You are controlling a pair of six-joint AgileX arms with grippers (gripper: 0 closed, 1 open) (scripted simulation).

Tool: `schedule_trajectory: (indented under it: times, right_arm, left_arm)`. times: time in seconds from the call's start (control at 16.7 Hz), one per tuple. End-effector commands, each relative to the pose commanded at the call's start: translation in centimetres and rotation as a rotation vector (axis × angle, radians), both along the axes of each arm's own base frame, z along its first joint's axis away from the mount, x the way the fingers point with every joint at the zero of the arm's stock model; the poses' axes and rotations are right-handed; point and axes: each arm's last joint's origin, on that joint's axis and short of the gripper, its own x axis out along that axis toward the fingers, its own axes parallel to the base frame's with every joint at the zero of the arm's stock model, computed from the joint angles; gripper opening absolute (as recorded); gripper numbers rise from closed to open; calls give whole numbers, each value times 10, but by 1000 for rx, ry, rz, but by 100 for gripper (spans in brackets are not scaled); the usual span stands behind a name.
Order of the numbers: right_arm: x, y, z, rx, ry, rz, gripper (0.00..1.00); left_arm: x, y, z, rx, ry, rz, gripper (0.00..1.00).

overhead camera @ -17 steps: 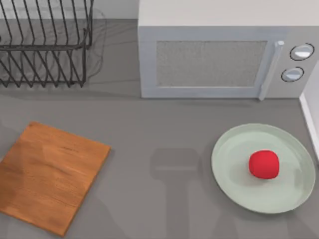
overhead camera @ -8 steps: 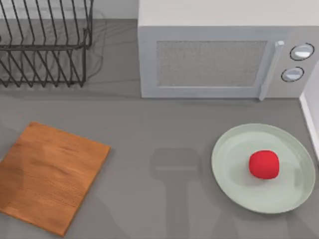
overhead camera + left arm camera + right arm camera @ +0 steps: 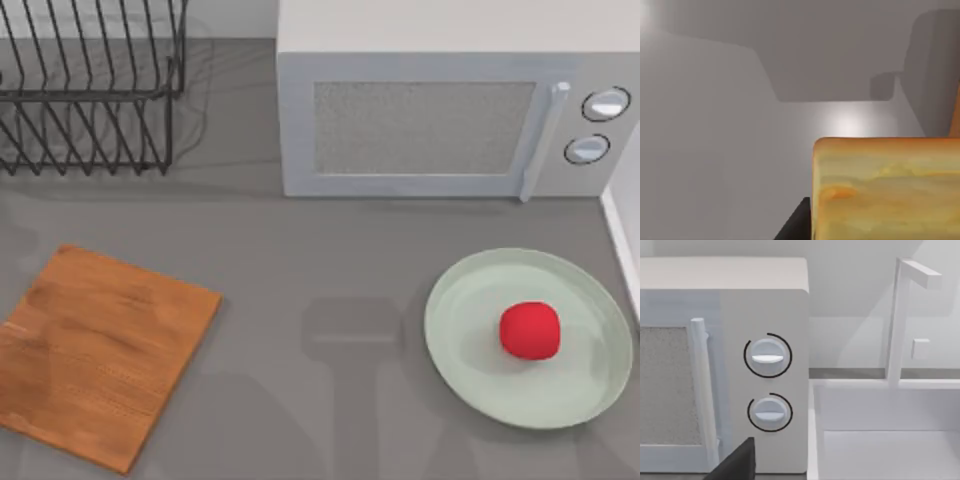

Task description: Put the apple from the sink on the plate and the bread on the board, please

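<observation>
One job looks done: the small bright red apple (image 3: 529,331) sits on the large pale mint-green plate (image 3: 460,300) at the near right, exactly where it sat a second ago. Only shadow has shifted, sliding over the flat orange-brown wooden board (image 3: 100,355) at the near left, which lies bare. In the left wrist view, the pale golden-yellow bread chunk (image 3: 885,190) looms above the grey bench (image 3: 715,150), with the left claw (image 3: 796,222) dark beside it. I judge it clenched on the bread, heading boardward. The right claw (image 3: 737,462) faces the white microwave (image 3: 765,300) and the white sink (image 3: 865,410), seemingly empty; its state I cannot tell.
</observation>
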Motion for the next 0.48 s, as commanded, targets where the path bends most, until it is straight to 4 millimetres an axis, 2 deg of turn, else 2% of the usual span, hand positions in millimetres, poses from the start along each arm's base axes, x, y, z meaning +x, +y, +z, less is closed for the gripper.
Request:
schedule_trajectory:
  times: [0.18,0.48]
  right_arm:
    - [0,0,0,0,0,0,100]
    - [0,0,0,0,0,0,100]
  left_arm:
    - [-2,-1,24,8,-23,2,0]
    - [-2,-1,23,7,-21,3,0]
